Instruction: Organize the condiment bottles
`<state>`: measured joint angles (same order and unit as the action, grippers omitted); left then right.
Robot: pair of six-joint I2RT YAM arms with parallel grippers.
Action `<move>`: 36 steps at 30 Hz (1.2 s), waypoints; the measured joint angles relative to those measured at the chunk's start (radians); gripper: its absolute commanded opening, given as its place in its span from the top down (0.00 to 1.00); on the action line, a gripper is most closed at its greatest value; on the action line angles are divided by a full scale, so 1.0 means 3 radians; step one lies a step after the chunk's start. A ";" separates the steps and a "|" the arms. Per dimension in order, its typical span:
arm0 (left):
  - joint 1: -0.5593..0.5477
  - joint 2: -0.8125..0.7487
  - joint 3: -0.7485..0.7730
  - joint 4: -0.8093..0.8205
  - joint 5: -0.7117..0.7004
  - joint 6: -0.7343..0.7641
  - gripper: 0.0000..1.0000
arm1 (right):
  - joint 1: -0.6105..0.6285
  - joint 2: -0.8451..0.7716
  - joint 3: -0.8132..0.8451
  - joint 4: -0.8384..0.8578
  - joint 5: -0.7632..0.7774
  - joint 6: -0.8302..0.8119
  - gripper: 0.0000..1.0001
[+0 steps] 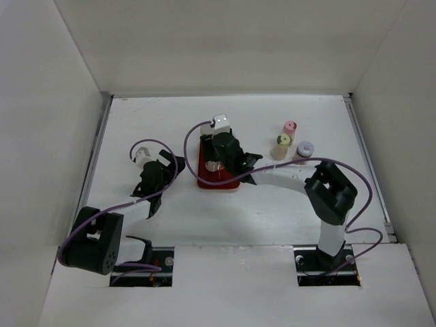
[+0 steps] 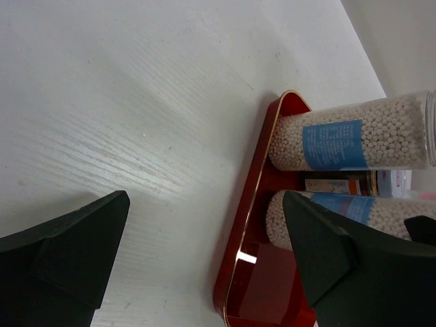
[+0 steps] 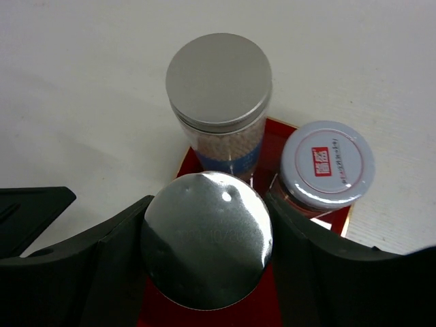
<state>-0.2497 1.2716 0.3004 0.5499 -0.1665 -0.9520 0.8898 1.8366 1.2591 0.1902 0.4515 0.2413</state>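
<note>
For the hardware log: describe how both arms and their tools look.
The left arm and right arm have white links and bulky black joint housings. A purple cable loops loosely along each. The left tool and right tool each carry two matte black, wedge-shaped fingers. No markings are legible.

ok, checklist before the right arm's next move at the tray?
1. Right gripper closed on near silver-cap jar: ok.
2. That jar seated on red tray: cannot tell.
3. Room beside red-marked jar: not ok, finger almost touching.
4. Left gripper open, beside the tray: ok.
5. All bottles on tray: not ok; pink-cap bottle, yellow-cap bottle, blue-white-cap bottle stand on table.
</note>
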 measured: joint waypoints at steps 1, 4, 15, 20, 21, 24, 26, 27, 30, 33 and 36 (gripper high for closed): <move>0.0001 0.0000 0.0000 0.0000 0.0004 -0.0001 0.00 | 0.0009 0.0052 0.0039 0.0006 -0.0003 0.0003 0.48; -0.0001 0.0000 0.0000 0.0000 0.0008 -0.0001 0.00 | 0.0043 0.0170 0.0126 0.0045 -0.0004 -0.0008 0.43; -0.0005 0.0000 0.0000 0.0001 0.0008 -0.0003 0.00 | 0.0072 0.0024 0.0053 0.0175 -0.0018 -0.0010 0.07; -0.0004 0.0000 0.0000 0.0001 0.0010 -0.0005 0.00 | -0.0046 -0.0843 -0.0559 0.0285 0.0013 -0.0004 0.08; -0.0005 -0.0001 0.0000 0.0001 0.0009 -0.0005 0.00 | -0.0140 -0.1041 -0.0698 0.0345 0.0046 0.0013 0.08; -0.0008 -0.0001 0.0000 0.0003 0.0008 -0.0005 0.00 | -0.0577 -0.1467 -0.1061 0.0483 0.0342 0.0117 0.06; -0.0008 0.0000 0.0000 0.0003 0.0009 -0.0005 0.00 | -0.0898 -0.1578 -0.1277 0.0515 0.0604 0.0212 0.05; -0.0009 0.0000 0.0000 0.0003 0.0009 -0.0005 0.00 | -0.1048 -0.1589 -0.1378 0.0505 0.0720 0.0263 0.04; -0.0038 0.0000 0.0000 0.0003 -0.0006 -0.0006 0.00 | -0.1377 -0.1578 -0.1638 0.0348 0.0980 0.0407 0.03; -0.0055 0.0010 0.0000 0.0004 -0.0005 -0.0006 0.00 | -0.1610 -0.1544 -0.1738 0.0159 0.1113 0.0524 0.04; -0.0088 0.0014 0.0000 0.0004 -0.0013 -0.0006 0.00 | -0.1771 -0.1476 -0.1738 0.0139 0.1153 0.0604 0.05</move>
<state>-0.2760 1.2758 0.3004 0.5510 -0.1703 -0.9539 0.3584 1.3937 0.7376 0.2317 0.7975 0.4225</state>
